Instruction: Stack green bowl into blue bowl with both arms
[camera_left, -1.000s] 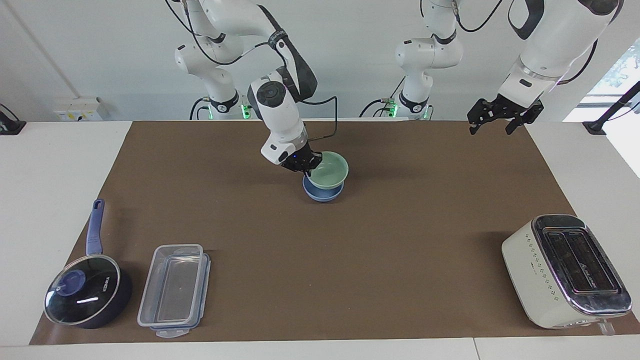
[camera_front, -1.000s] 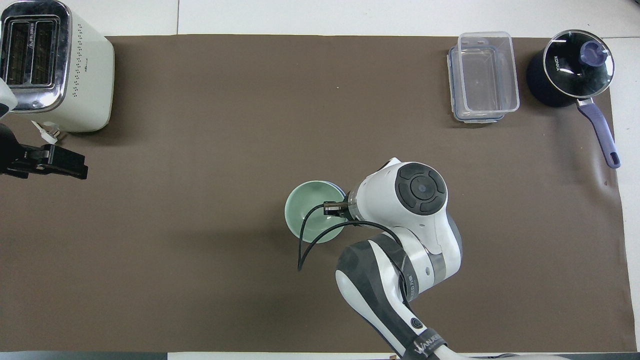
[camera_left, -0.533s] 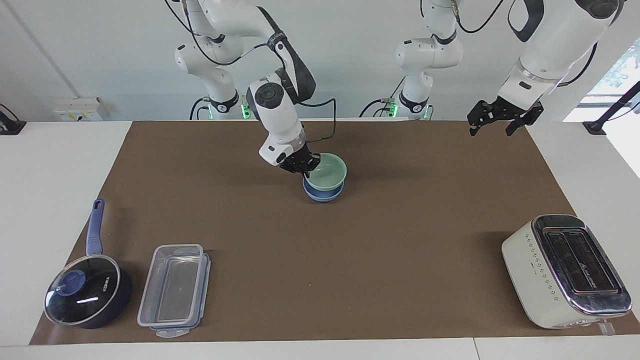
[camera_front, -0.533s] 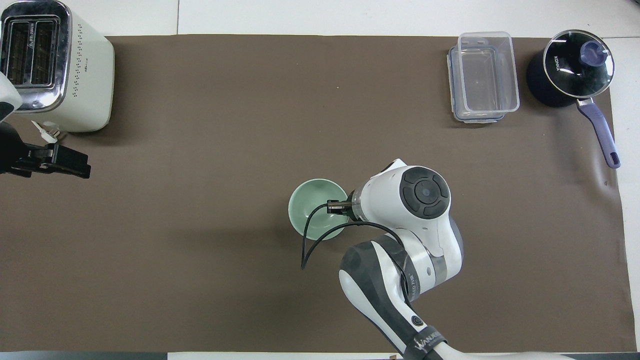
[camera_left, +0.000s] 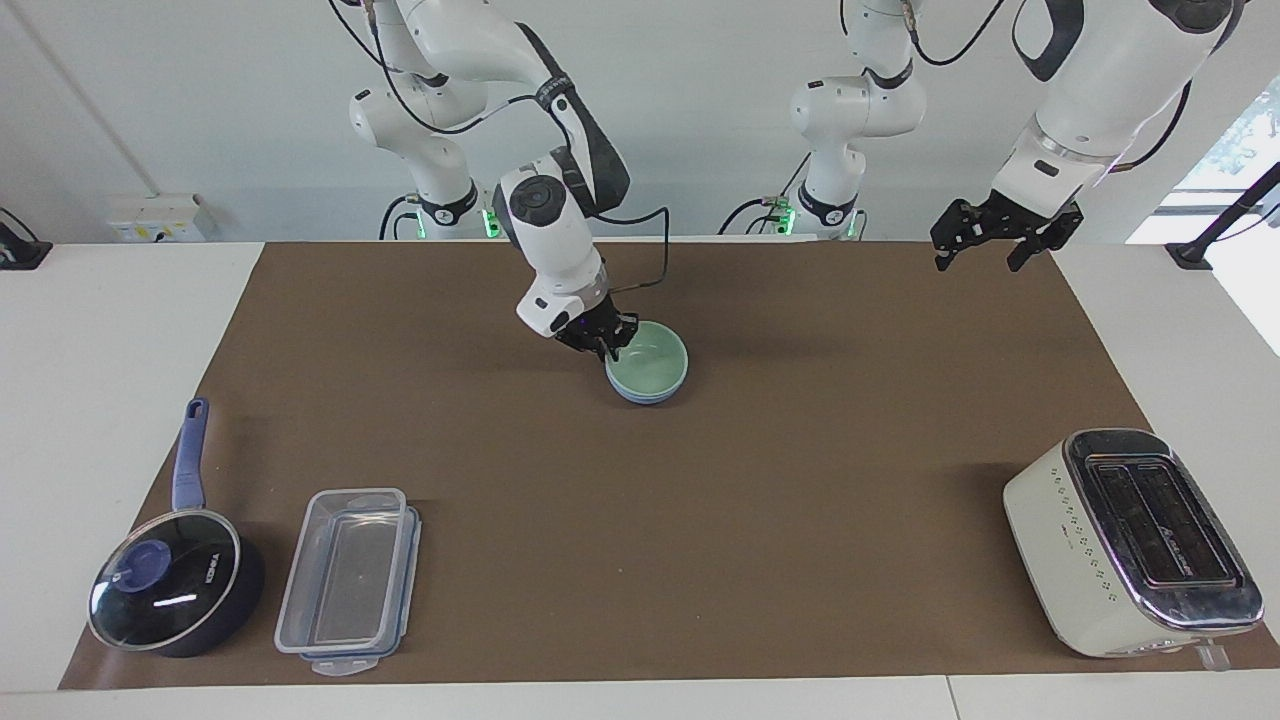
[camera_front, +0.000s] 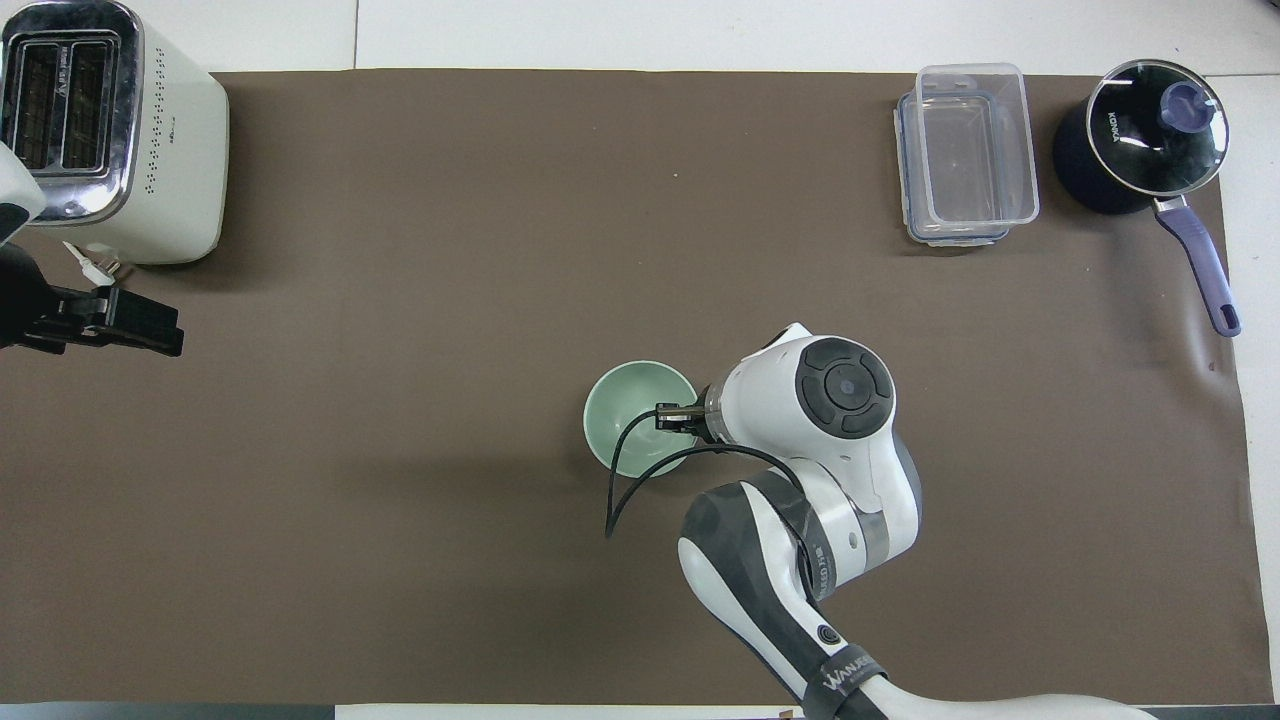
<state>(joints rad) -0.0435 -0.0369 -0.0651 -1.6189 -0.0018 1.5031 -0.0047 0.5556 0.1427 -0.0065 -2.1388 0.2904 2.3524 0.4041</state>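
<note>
while green bowl (camera_left: 650, 362) nests in blue bowl (camera_left: 648, 396), right hand (camera_left: 606, 342) is at its rim; cannot tell if it has let go yet.

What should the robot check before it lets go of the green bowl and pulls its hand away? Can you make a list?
1. green bowl sits down inside blue bowl: ok.
2. Green bowl level, not tipped: ok.
3. right gripper at the green bowl's rim; let go yet: cannot tell.
4. left gripper waits up in the air at its own end: ok.
5. Nothing close beside the bowls: ok.
</note>
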